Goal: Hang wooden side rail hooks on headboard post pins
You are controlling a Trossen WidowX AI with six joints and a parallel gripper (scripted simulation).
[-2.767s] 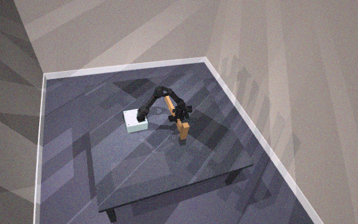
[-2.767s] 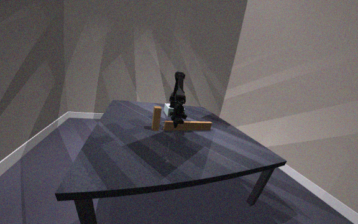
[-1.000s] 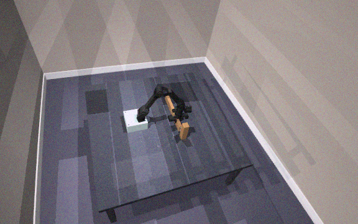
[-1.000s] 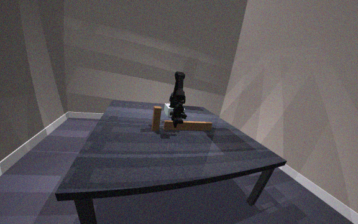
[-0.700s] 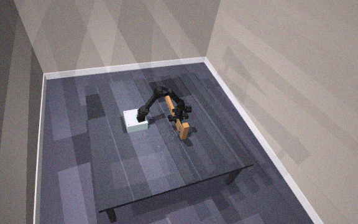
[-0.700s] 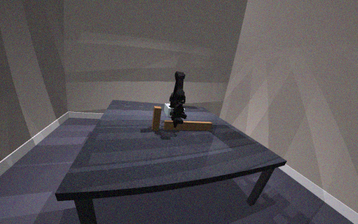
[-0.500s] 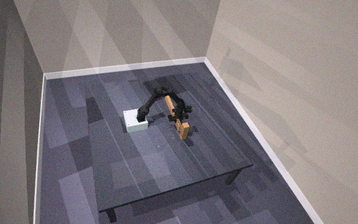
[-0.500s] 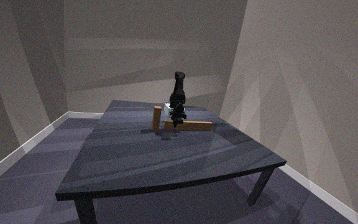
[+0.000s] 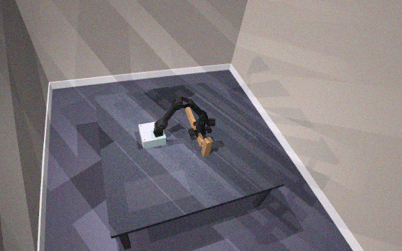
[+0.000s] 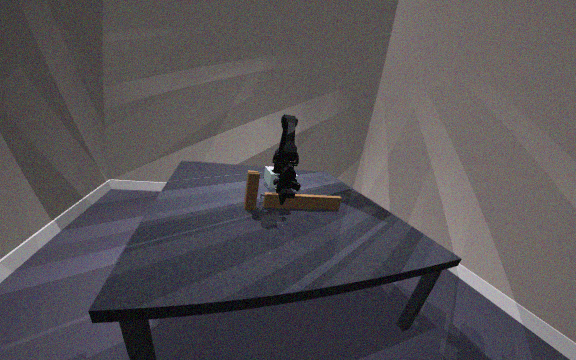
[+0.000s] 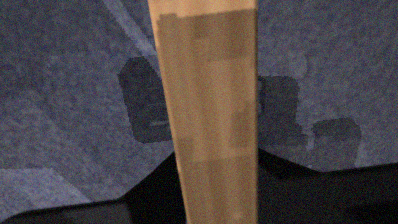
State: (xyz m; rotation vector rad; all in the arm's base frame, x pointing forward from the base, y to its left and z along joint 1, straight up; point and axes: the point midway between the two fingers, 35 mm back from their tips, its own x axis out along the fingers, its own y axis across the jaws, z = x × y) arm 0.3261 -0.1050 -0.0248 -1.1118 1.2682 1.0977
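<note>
The wooden headboard post (image 9: 206, 147) (image 10: 252, 191) stands upright on the table. The long wooden side rail (image 9: 190, 116) (image 10: 318, 202) (image 11: 210, 100) lies nearly level, low over or on the table, its near end pointing at the post. In the exterior view a narrow gap shows between rail end and post, with a small trace of the hooks in it. The hooks' exact shape, the slot and the pins cannot be made out. My gripper (image 10: 283, 198) (image 11: 208, 146) is shut on the rail from above, nearer its post end. Whether the far end touches the table is unclear.
The pale arm base box (image 9: 153, 141) (image 10: 270, 177) stands behind the rail, with the black arm arching from it. The dark table (image 9: 145, 195) (image 10: 208, 270) extends in front of the post to its front edge. Shadow patches cross the table.
</note>
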